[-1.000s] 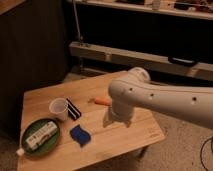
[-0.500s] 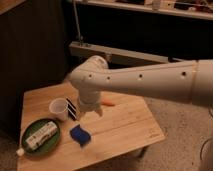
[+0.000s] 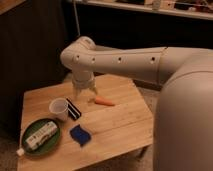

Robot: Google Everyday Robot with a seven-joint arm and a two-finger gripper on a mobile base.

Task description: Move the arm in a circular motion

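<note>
The arm [image 3: 130,62] is thick, white and dotted with small dark spots; it reaches in from the right across the small wooden table [image 3: 122,125]. Its rounded elbow [image 3: 79,54] sits above the table's back edge. From there a short tapered segment points down to the gripper [image 3: 85,93], which hangs well above the tabletop, between a white cup [image 3: 59,108] and an orange carrot [image 3: 105,101].
A black-and-white striped object [image 3: 74,108] lies beside the cup. A blue sponge [image 3: 80,134] sits near the front edge. A green plate [image 3: 54,145] at the front left holds a white bottle [image 3: 40,136]. Dark furniture and a shelf stand behind the table.
The arm's elbow and end tool have swung from right of the carrot to the left, then toward the table's back. The arm now fills more of the right side.
</note>
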